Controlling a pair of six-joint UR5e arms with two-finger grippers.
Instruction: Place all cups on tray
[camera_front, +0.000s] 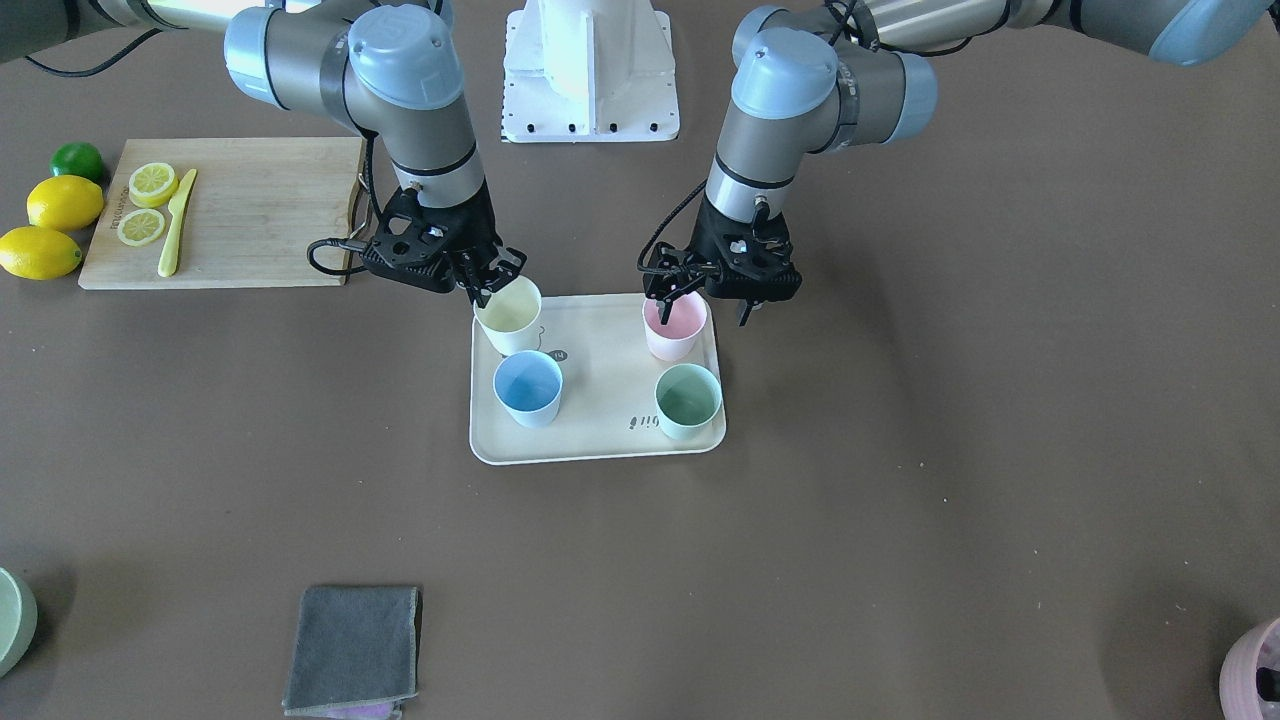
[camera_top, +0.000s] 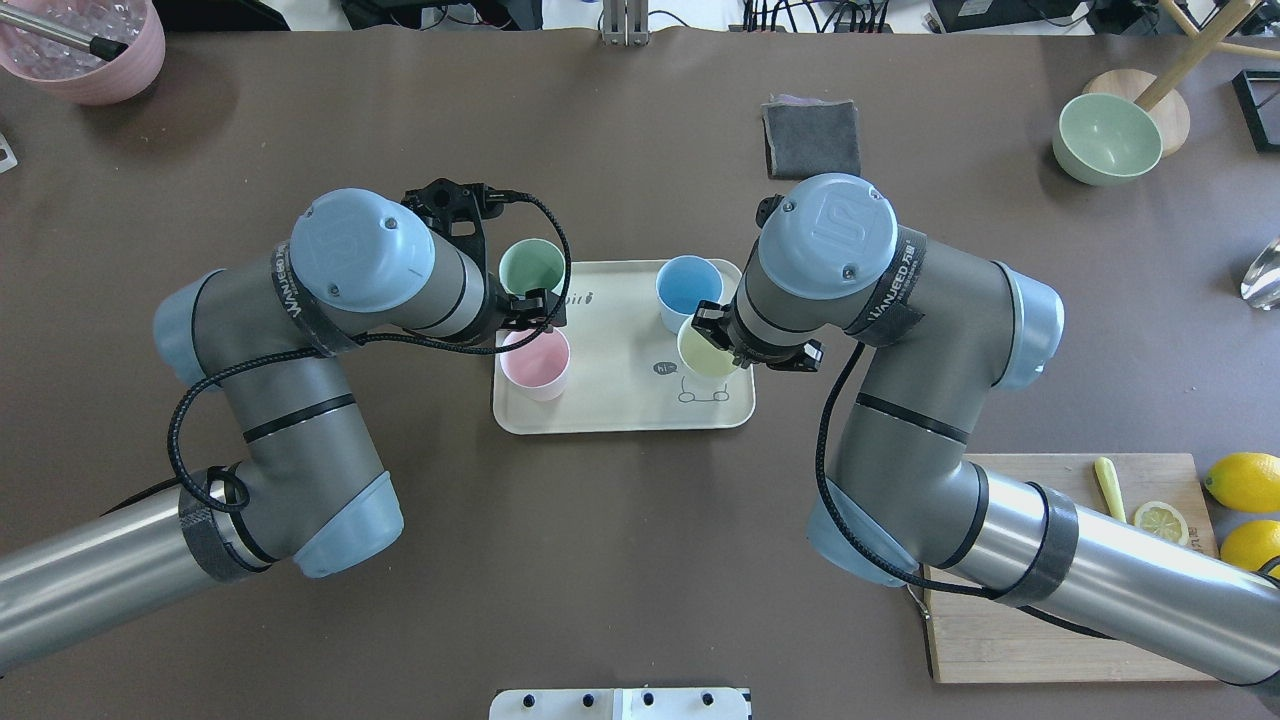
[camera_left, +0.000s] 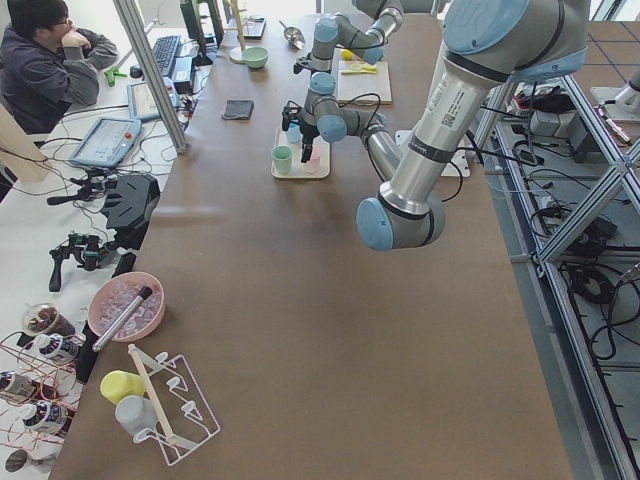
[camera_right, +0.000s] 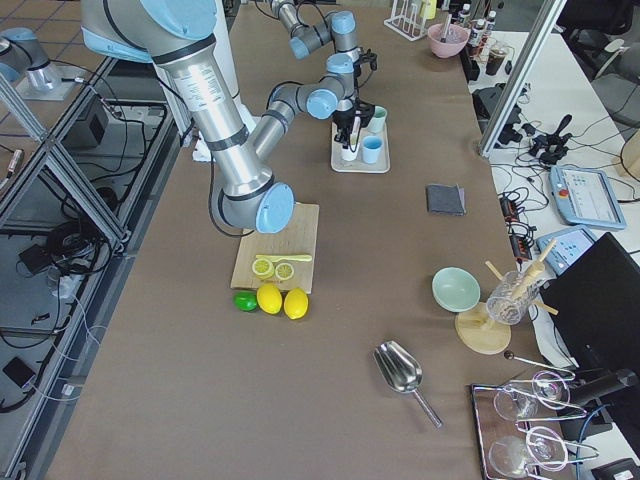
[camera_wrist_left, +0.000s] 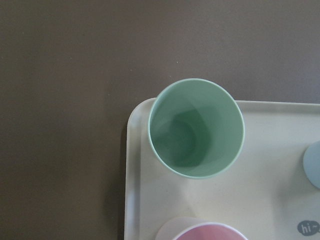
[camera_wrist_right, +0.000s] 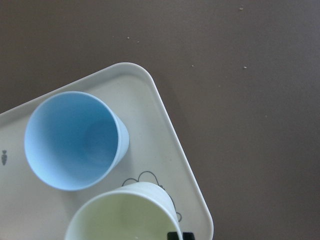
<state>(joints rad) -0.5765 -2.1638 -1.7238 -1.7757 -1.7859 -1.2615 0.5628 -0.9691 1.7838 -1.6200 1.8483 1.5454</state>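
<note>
All four cups stand upright on the cream tray (camera_front: 600, 440): yellow (camera_front: 510, 318), blue (camera_front: 528, 388), pink (camera_front: 675, 328) and green (camera_front: 688, 400). My right gripper (camera_front: 492, 285) is shut on the yellow cup's rim at the tray's corner nearest the robot. The right wrist view shows the yellow cup (camera_wrist_right: 120, 215) close below, with a fingertip (camera_wrist_right: 180, 235) outside its rim, and the blue cup (camera_wrist_right: 72, 140) beyond. My left gripper (camera_front: 703, 305) is open over the pink cup, one finger inside the rim and one well outside. The left wrist view shows the green cup (camera_wrist_left: 196, 129) and the pink rim (camera_wrist_left: 205, 232).
A bamboo cutting board (camera_front: 240, 215) with lemon slices and a yellow knife lies on the robot's right, with lemons (camera_front: 62, 203) and a lime beside it. A grey cloth (camera_front: 352, 650), a green bowl (camera_top: 1107, 137) and a pink container (camera_top: 85, 50) lie along the far side.
</note>
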